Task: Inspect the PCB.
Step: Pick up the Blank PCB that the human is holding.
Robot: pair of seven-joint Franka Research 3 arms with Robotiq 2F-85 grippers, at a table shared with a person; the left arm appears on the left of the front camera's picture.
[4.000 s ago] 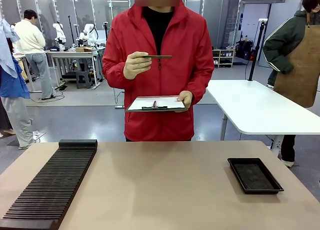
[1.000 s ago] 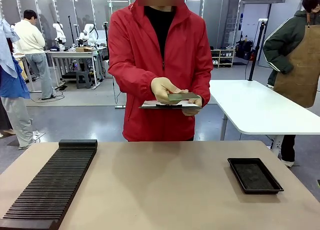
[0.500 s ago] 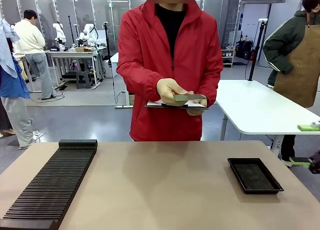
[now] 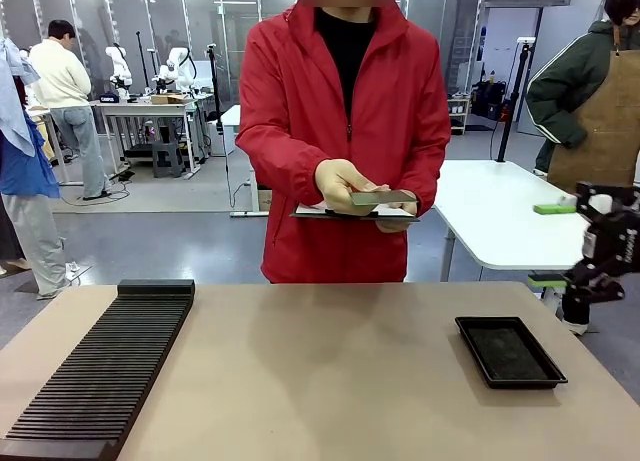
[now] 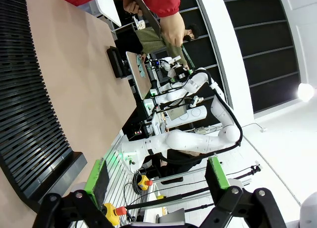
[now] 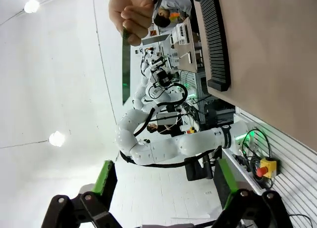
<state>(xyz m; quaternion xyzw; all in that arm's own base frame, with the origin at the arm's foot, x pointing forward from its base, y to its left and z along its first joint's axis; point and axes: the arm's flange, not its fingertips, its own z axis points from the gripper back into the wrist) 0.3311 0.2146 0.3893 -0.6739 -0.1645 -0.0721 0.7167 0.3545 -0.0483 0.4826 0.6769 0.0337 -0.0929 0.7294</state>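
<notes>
A person in a red jacket stands at the far side of the table and holds the green PCB [image 4: 383, 197] flat in one hand, just above a white clipboard [image 4: 340, 214] held in the other. In the right wrist view the PCB [image 6: 125, 65] is a thin dark strip, edge-on, under the person's hand [image 6: 131, 13]. My right gripper [image 4: 552, 244] hangs open in the air at the right, apart from the PCB, above the black tray [image 4: 508, 352]. Its green pads [image 6: 105, 176] stand wide with nothing between them. My left gripper [image 5: 156, 176] is open and holds nothing.
A long black slotted rack [image 4: 105, 366] lies along the table's left side, also in the left wrist view [image 5: 25, 114] and the right wrist view [image 6: 215, 40]. A white table [image 4: 500, 216] stands behind at the right, with another person beside it.
My right gripper has come in from the right edge and risen, moving left toward the person. The person has shifted slightly right, still holding the PCB over the clipboard.
</notes>
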